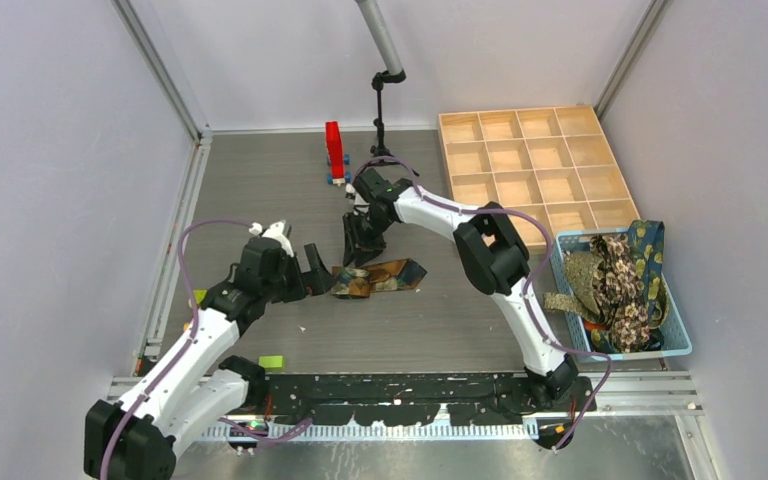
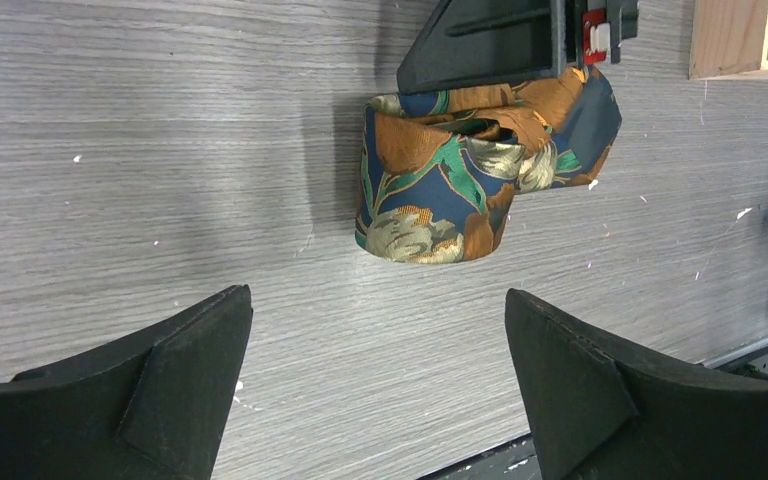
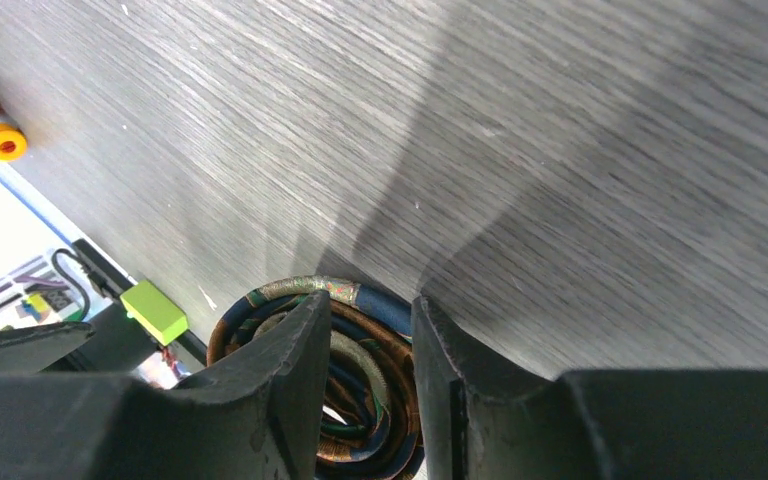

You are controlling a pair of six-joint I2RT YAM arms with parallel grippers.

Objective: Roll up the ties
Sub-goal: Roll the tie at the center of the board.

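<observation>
Grey wood-grain tabletop (image 1: 260, 200) is enclosed by pale walls, and near its middle one patterned tie (image 2: 430, 200) in orange, teal and navy is seen wound into a coil lying with its spiral face up, with a short tail left flat to its right. The right gripper is held at the coil's back edge, its jaws partly open and pinching nothing. The left gripper (image 2: 377, 300) is held fully spread and empty just left of the coil, touching nothing. This roll is judged nearly finished, the last stretch of tail not yet wound in. Several other ties (image 1: 620, 275) are heaped unrolled in the light blue basket (image 1: 678, 345) at the right, and no rolled tie is seen in the wooden tray (image 1: 535, 160) at the far right, so most of the task is judged to lie ahead.
</observation>
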